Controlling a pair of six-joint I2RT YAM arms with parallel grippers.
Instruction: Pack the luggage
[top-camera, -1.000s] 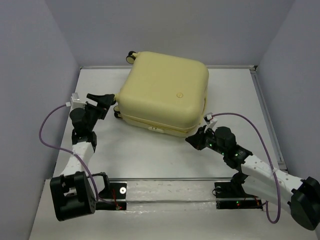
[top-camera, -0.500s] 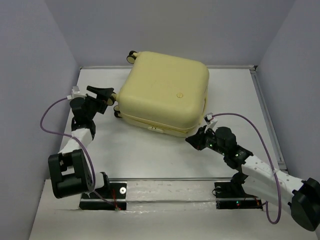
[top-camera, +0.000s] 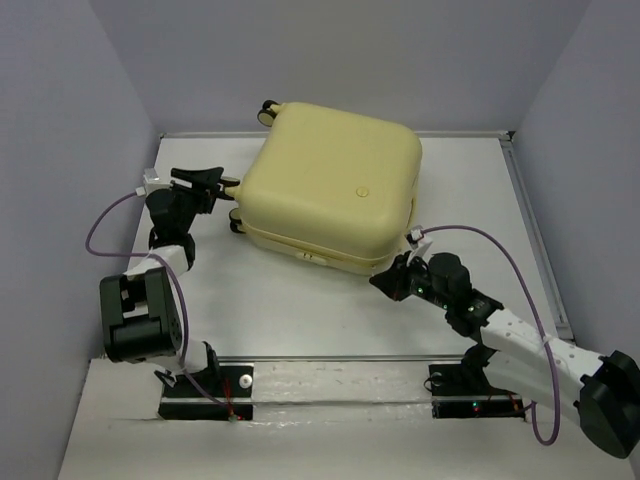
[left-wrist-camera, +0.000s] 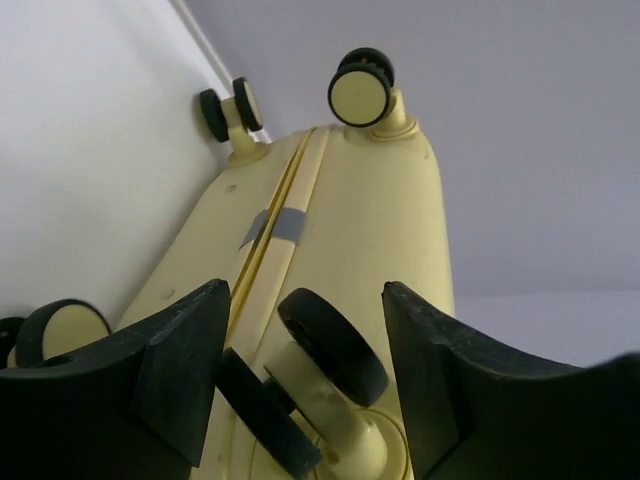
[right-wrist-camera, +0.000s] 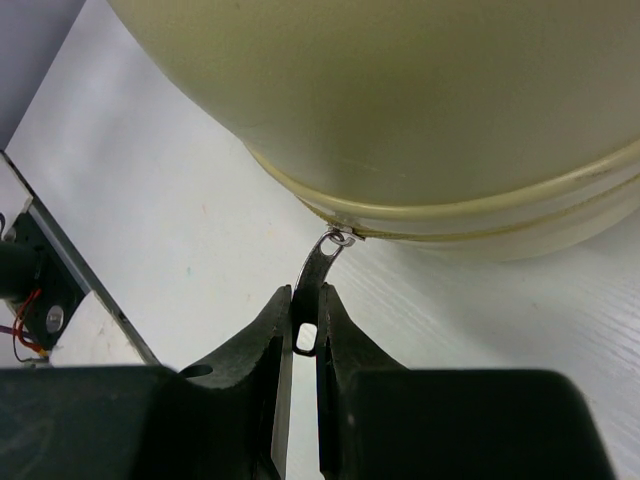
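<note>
4 luggage (top-camera: 330, 180) wheels (left-wrist-camera: 332, 346) facing splayed left hand (left-wrist-camera: 305, 298); right hand (right-wrist-camera: 305, 296) pinches zipper-pull (right-wrist-camera: 319, 262).

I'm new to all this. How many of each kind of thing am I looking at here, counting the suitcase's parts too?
suitcase: 1
wheels: 4
zipper pull: 1
robot arms: 2
Total: 8

Right claw (right-wrist-camera: 305, 302) tight on metal zipper pull (right-wrist-camera: 321, 264) at the luggage (right-wrist-camera: 400, 100) seam.
</note>
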